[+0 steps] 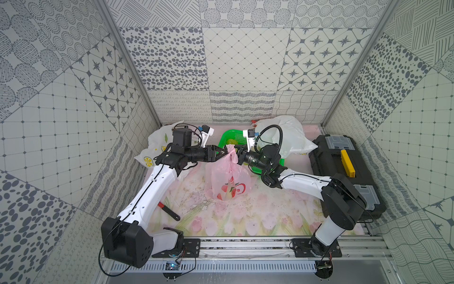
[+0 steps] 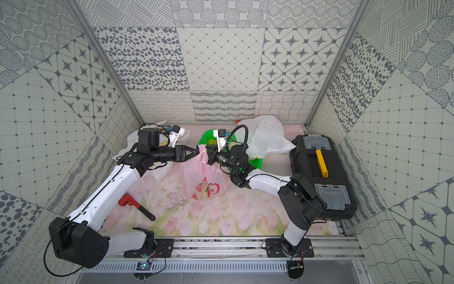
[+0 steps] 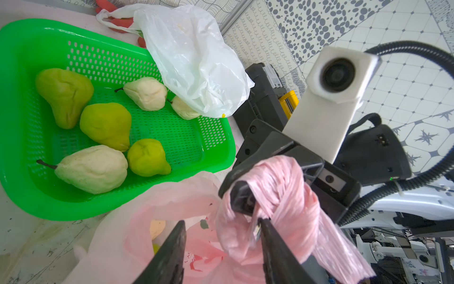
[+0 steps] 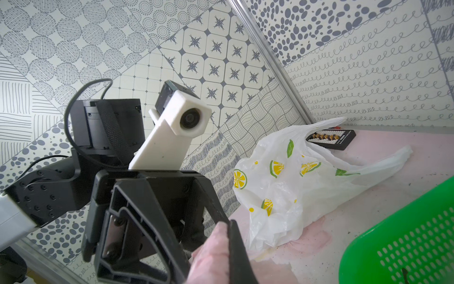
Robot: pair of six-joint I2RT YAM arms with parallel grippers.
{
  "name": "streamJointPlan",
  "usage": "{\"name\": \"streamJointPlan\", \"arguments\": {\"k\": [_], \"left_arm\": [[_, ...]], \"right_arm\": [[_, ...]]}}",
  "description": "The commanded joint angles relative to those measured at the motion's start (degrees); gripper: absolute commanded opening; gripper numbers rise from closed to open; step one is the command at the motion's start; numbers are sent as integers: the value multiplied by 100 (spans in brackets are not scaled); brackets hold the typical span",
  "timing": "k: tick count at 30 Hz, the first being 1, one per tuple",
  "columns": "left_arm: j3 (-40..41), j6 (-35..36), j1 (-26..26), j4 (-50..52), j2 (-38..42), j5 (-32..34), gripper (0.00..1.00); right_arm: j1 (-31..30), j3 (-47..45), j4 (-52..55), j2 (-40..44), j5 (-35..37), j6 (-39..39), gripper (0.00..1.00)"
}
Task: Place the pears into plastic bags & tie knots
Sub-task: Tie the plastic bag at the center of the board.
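The pink bag with red fruit prints stands mid-table, and pale fruit shows through it. Its handles are twisted into a rope looped over my right gripper, which is shut on the pink plastic. My left gripper faces it from the other side, jaws apart. One fingertip touches the twist, the other is clear of it. Several pears, green and cream, lie in the green basket. The lemon-print bag lies behind the left arm, and the plain white bag drapes over the basket's far rim.
A black toolbox with a yellow handle fills the right side. A red-headed wrench lies near the left arm. A small black abacus-like box sits at the back wall behind the lemon bag.
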State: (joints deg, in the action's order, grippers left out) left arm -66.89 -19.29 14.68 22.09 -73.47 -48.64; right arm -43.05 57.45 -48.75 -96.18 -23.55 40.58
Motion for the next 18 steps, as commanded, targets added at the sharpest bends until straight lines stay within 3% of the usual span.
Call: {"name": "streamJointPlan", "arguments": {"k": [1, 5, 8, 14, 18], "left_arm": [[-205, 204, -27, -239, -158, -538, 45], [-253, 287, -26, -203, -204, -543, 34], [-326, 415, -33, -12, -260, -500, 18], [-351, 657, -25, 340, -240, -540, 20], [-355, 716, -26, 508, -255, -588, 5]], "right_arm": [[5, 180, -416, -34, -115, 100, 0], [2, 180, -407, -41, -115, 102, 0], [13, 172, -407, -32, -110, 109, 0], [25, 165, -390, 12, -114, 101, 0], [29, 168, -372, 12, -159, 102, 0]]}}
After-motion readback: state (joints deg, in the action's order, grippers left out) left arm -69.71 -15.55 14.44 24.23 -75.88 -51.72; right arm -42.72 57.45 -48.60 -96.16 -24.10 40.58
